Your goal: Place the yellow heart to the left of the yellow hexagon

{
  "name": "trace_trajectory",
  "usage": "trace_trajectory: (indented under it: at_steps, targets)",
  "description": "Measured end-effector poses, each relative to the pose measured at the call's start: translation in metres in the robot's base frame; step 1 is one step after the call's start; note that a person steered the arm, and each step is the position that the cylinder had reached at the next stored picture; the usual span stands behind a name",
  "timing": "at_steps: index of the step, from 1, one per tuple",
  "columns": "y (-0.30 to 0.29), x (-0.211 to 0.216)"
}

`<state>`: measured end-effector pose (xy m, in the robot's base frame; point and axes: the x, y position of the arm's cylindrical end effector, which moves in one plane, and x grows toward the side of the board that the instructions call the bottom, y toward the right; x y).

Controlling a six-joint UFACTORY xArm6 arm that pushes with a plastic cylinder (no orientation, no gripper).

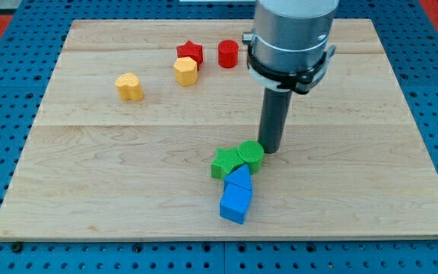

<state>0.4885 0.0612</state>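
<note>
The yellow heart [129, 87] lies on the wooden board [90, 167] at the view's upper left. The yellow hexagon [185, 71] lies to its right and slightly higher, touching the red star [191, 52]. My tip [270, 150] rests on the board at the middle, just right of the green round block [251, 155], far to the right of and below both yellow blocks.
A red cylinder [228, 54] stands right of the red star. A green block [224, 163] touches the green round block. Below them lie a blue triangular block [239, 179] and a blue cube [235, 203]. The arm's grey body [291, 38] hangs over the upper right.
</note>
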Motion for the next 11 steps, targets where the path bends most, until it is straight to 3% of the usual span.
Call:
trace_trajectory:
  at_steps: [1,2,3,5,9,10,11]
  targets:
    - [-0.043,-0.023]
    - [-0.122,0.02]
    - [-0.199,0.021]
    - [-0.208,-0.08]
    - [-0.243,-0.141]
    - [-0.171,-0.183]
    - [-0.183,-0.17]
